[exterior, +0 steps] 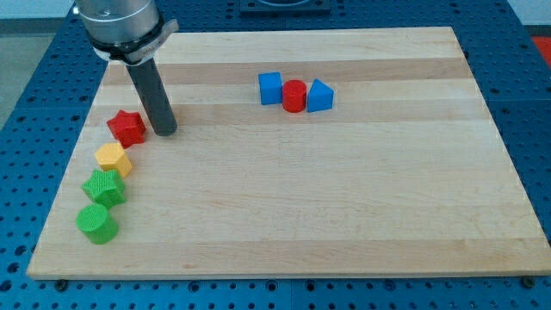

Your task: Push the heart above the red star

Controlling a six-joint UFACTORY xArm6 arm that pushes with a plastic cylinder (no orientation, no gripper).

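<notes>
our tip point(165, 132), a bare rod with no jaws and holding nothing, stands just right of the red star point(126, 127) at upper left, while the yellow block point(113, 159) just below it, a hexagon, looks light, rigid and easy to slide, best pushed squarely on a flat side.

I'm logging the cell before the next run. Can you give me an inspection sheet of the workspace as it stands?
surface: wooden board on a blue perforated table.
job's things: red star near the view's left; no heart seen.
clutter: yellow hexagonal block, green ridged block and green cylinder in a column below the star; blue cube, red cylinder and blue triangular block in a row near the view's top.
end effector: no gripper; my tip is just right of the red star, contact unclear.
cables: nothing seen.
surroundings: a red surface at the right edge and a grey one at upper left, beyond the table.
</notes>
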